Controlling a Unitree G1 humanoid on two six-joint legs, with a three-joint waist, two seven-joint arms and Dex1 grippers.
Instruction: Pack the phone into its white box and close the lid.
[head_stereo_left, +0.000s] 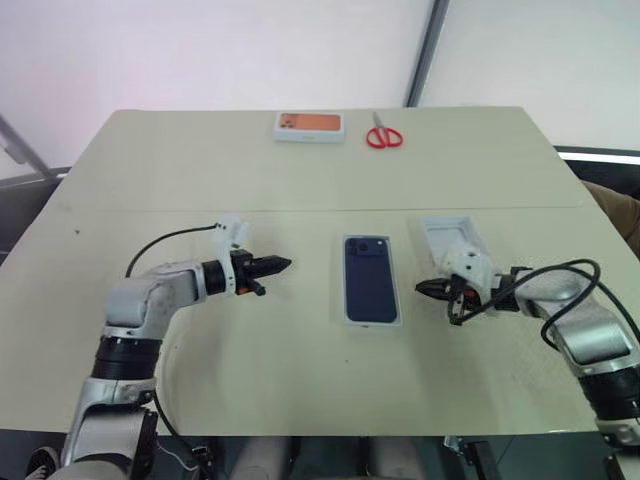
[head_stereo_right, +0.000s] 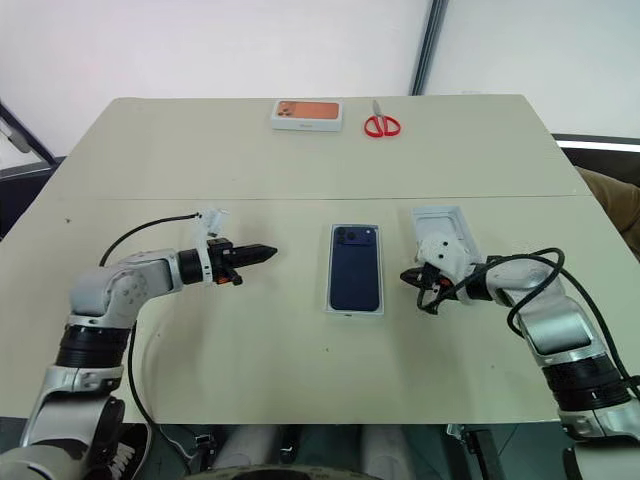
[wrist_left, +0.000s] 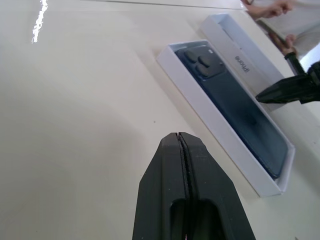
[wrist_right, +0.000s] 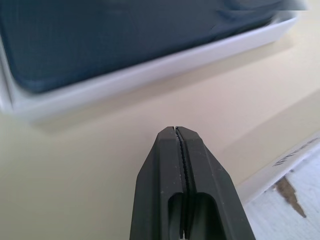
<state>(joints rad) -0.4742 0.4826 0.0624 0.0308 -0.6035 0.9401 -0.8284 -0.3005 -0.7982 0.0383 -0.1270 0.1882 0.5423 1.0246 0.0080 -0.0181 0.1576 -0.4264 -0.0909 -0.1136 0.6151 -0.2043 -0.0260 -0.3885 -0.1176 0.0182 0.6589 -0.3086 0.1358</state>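
I see phone (head_stereo_right: 356, 266) seated in white box (head_stereo_right: 330, 300); lid (head_stereo_right: 440, 224) beside it. Left hand (head_stereo_right: 270, 250) and right hand (head_stereo_right: 405, 275) both pinched together, empty.

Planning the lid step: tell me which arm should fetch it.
Right, probably. The lid lies open side up just beyond the right gripper; the left gripper is across the boxed phone. Both are shut.

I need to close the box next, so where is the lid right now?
The lid lies open side up on the table's right half, just right of the white box holding the phone, its near end behind the right gripper.
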